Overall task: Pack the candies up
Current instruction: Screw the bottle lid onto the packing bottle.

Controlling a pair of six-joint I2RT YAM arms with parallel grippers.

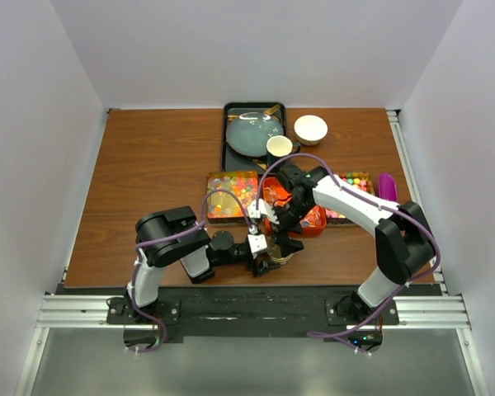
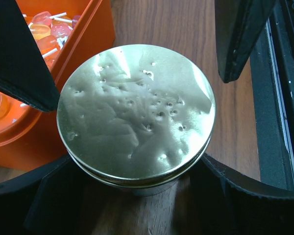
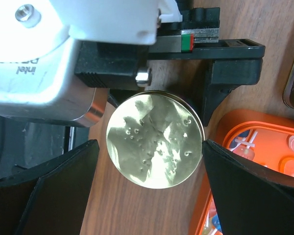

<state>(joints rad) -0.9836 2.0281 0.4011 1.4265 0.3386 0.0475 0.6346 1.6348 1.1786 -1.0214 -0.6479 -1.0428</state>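
Left gripper [image 2: 135, 157], on a left arm [image 1: 173, 235] lying low and stretching rightward along the near edge of the tabletop [image 1: 148, 181], is clamping the one jar [image 2: 142, 188] by its sides, with its fingers spread wide around it. Right gripper [image 3: 151, 143], on a right arm [image 1: 355, 202] arching up at the elbow and folding back toward the centre, is hanging over the jar's gold lid [image 3: 152, 117]. Its fingers are parted wide on either side of the lid, gripping nothing.

Behind them, one dark tray [image 1: 228, 157] is carrying one blue-grey plate [image 1: 252, 132], with one cup [image 1: 279, 148] sitting at its right edge. Three open boxes are holding the candies [image 1: 231, 191], too many to count:
- a pastel-filled box [image 1: 211, 198] at left
- an orange box [image 2: 19, 142] just beside the jar
- a third box [image 1: 365, 177] at right

One white bowl [image 1: 310, 129] is sitting beside the tray. One purple scoop [image 1: 387, 186] is lying right of the third box.
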